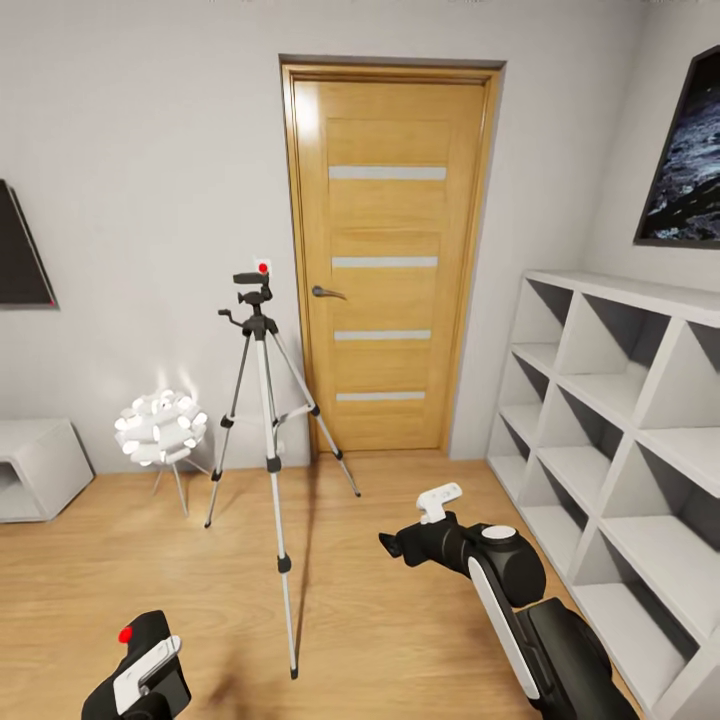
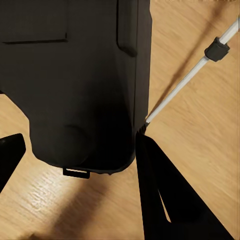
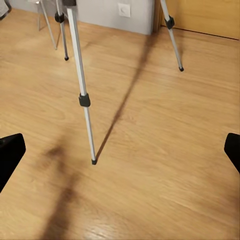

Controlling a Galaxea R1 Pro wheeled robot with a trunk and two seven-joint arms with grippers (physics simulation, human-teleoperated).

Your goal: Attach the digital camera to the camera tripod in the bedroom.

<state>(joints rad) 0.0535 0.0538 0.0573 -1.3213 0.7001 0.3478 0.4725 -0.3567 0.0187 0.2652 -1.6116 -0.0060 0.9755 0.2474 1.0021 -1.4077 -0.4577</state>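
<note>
Two grippers hover low near the camera tripod (image 1: 265, 400). The left gripper (image 1: 150, 675) grasps the digital camera (image 1: 140, 640); the right gripper (image 1: 415, 525) is released.

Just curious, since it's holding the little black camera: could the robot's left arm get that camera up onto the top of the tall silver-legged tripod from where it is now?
Probably not yet: the left claw sits low, well below the tripod's black head.
</note>
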